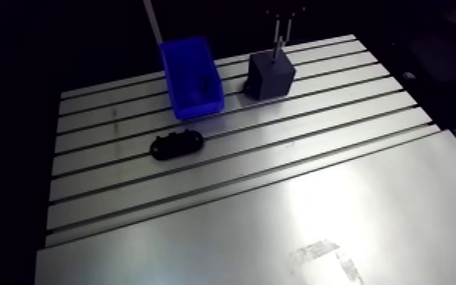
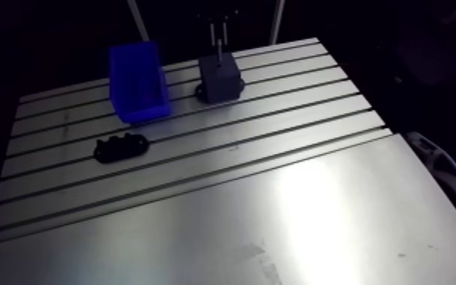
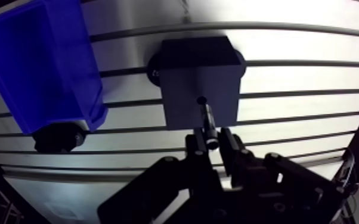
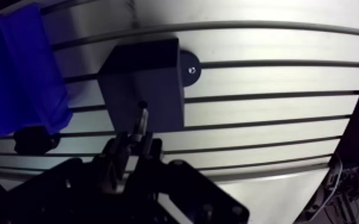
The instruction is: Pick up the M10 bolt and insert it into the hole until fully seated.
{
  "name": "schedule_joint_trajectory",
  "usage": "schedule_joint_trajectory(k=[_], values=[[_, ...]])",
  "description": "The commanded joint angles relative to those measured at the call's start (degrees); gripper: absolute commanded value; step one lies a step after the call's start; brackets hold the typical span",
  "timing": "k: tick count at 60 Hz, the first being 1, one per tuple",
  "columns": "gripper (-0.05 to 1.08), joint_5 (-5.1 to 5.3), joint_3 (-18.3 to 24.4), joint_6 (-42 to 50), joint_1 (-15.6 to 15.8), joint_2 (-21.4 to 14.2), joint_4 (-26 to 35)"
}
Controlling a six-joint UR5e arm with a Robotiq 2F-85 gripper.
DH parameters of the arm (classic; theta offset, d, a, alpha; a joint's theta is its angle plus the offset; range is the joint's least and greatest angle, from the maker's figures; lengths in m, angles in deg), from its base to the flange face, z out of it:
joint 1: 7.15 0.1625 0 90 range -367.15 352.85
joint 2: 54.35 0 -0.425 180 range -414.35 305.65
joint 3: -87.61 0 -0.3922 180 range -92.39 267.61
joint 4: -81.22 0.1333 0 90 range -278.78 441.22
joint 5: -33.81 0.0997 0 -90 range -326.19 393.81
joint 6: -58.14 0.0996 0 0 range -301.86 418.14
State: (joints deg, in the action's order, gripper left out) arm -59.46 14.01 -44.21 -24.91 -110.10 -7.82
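We note the gripper [image 3: 212, 142] is black throughout: two narrow fingers [image 3: 230, 150] carried on angular linked bars [image 3: 295, 176], with small round pivot pins [image 3: 169, 159] at the joints, edges catching a faint sheen.

Tool vertical, clamped on the bolt.

In my arm view I see the tool [image 1: 280, 32] coming down from the top edge, its two slim fingers parallel and pointing straight down; the wrist above it is lost in the dark. In my wrist view the two black fingers [image 3: 228, 146] stand close together, only a narrow gap between them, and pinch the M10 bolt [image 3: 208, 122] at their tips, its shank sticking out ahead of them. The tool's dark body fills the space behind them.
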Motion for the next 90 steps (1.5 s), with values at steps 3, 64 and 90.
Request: schedule_joint_trajectory(k=[3,64,90], values=[[1.08,0.05,-0.2,0.0,0.0,0.1,-0.3],[1.08,0.15,-0.2,0.0,0.1,1.2,-1.5],[0.02,-0.27,-0.4,-0.4,0.7,1.8,-1.1]])
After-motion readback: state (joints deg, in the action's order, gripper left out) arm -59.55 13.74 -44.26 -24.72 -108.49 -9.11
